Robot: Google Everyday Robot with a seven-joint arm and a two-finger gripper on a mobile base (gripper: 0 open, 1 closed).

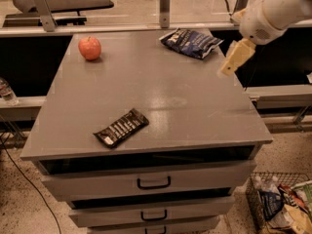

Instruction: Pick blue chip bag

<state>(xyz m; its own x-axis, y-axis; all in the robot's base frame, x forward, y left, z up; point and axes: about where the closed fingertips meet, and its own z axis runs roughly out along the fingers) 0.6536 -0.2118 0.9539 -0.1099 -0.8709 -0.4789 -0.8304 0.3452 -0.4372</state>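
Now the gripper [231, 62] hovers beside the blue chip bag [191, 42], not touching it.
Likely lining up its approach; it is spread wide.

The hand [233, 60] hangs above the grey desk's [195, 111] far right edge. Below and left of it are stacked drawers [146, 182] with dark handles. Lower right of it, a wire basket [253, 199] stands on speckled floor [19, 213].
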